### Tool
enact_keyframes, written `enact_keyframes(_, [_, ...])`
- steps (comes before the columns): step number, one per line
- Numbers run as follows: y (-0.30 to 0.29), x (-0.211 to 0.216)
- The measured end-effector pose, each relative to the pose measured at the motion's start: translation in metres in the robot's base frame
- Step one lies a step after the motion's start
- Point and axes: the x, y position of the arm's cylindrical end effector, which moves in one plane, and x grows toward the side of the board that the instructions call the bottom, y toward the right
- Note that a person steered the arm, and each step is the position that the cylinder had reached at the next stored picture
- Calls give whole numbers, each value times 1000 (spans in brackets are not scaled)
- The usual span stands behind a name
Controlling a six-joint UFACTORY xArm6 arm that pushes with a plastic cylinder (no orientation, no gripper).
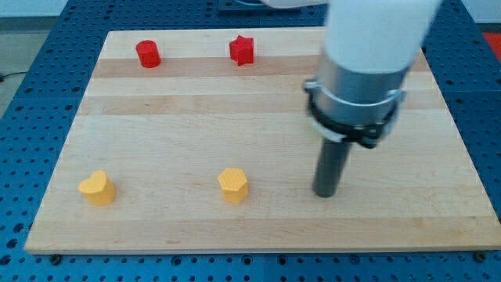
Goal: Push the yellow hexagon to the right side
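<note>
My tip (326, 193) sat on the wooden board (196, 117), right of the yellow hexagon (233, 185); yellow heart (97, 188) far left, red cylinder (147, 54) and red star (243, 50) up top.

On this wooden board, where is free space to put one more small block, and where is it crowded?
The widest bare patch is the middle band, between the red cylinder and red star at the view's top and the yellow heart and yellow hexagon at the bottom. The wooden board is also bare right of my tip. Tightest: between hexagon and tip.
</note>
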Motion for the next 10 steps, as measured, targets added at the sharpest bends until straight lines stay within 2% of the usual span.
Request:
enact_keyframes(2, [-37, 0])
enact_keyframes(7, [-63, -2])
enact_keyframes(10, [-81, -45])
